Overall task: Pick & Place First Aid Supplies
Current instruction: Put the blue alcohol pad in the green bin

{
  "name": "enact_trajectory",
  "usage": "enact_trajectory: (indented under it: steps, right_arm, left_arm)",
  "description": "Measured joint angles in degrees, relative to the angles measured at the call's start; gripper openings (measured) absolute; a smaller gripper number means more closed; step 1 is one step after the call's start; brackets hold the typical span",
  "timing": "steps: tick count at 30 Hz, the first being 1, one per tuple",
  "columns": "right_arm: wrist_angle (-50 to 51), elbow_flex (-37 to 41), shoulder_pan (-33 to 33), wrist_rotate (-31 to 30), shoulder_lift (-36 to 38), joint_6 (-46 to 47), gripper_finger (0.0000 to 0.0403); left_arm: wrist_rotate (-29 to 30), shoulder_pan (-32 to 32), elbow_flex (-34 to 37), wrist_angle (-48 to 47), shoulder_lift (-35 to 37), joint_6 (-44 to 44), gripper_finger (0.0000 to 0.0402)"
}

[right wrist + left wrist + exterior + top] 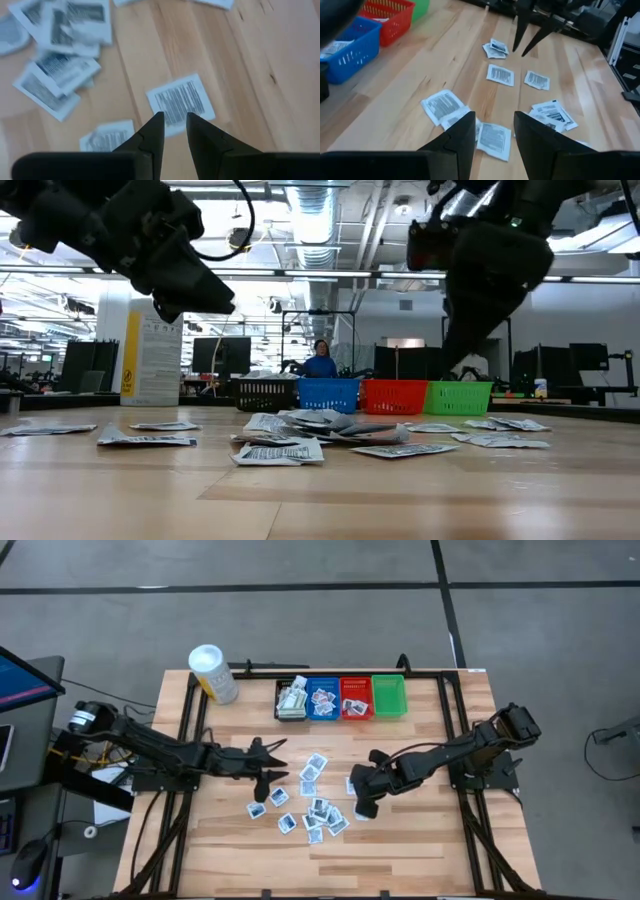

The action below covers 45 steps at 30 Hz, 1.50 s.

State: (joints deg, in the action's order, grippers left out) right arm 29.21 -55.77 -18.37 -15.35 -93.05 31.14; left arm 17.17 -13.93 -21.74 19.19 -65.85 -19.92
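Note:
Several first aid supplies, small white packets with dark print (318,808), lie flat and scattered at the table's middle; a few overlap in a loose heap (320,425). My right gripper (174,120) slants down over one lone packet (180,102) at the heap's right side, its fingers open by a narrow gap above that packet's edge. My left gripper (283,762) hangs open at the heap's left side, clear of the table (190,290), with bare wood below its gap (492,122).
Black (291,699), blue (322,698), red (356,698) and green (388,695) bins stand in a row at the far edge, three of them with packets inside. A white tub with a yellow label (214,673) stands at the far left. Bare wood lies near the front edge.

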Motion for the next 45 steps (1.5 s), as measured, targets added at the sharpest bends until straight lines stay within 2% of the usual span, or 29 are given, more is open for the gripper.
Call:
enact_trajectory:
  steps: [5,22,25,29,32,36,41,45]
  right_arm:
    - [-3.5,0.0,0.0,0.1,0.0,0.0,0.0077]
    - [-9.1,0.0,0.9,-0.7,-0.1,-1.1,0.0077]
    - [-9.1,0.0,0.8,-0.8,-0.1,-1.1,0.0077]
    - [-9.1,0.0,0.0,-1.1,-0.1,-1.1,0.0077]
    - [-9.1,0.0,0.0,-1.2,-0.1,-1.1,0.0077]
    - [-9.2,0.0,0.5,-1.2,-0.1,-1.2,0.0077]
    - [-9.2,0.0,1.6,-1.2,-0.1,-1.3,0.0077]
    - [-9.2,0.0,2.0,-1.5,-0.1,-1.3,0.0077]
  left_arm:
    - [0.0,0.0,0.0,1.7,-1.9,0.0,0.0135]
    - [-1.1,0.2,0.0,1.0,-1.7,-0.1,0.0135]
    - [-5.4,1.0,0.0,-5.5,0.0,-2.8,0.0135]
    - [-12.4,0.8,0.0,-20.7,3.3,-3.6,0.0135]
    - [-13.9,-0.5,0.0,-29.1,4.9,-5.8,0.0135]
    - [-15.6,-4.3,0.0,-31.1,5.5,-5.9,0.0135]
    - [-15.6,-11.1,0.0,-31.8,5.5,-3.1,0.0135]
    - [-15.4,-14.9,0.0,-34.2,5.5,-4.1,0.0135]
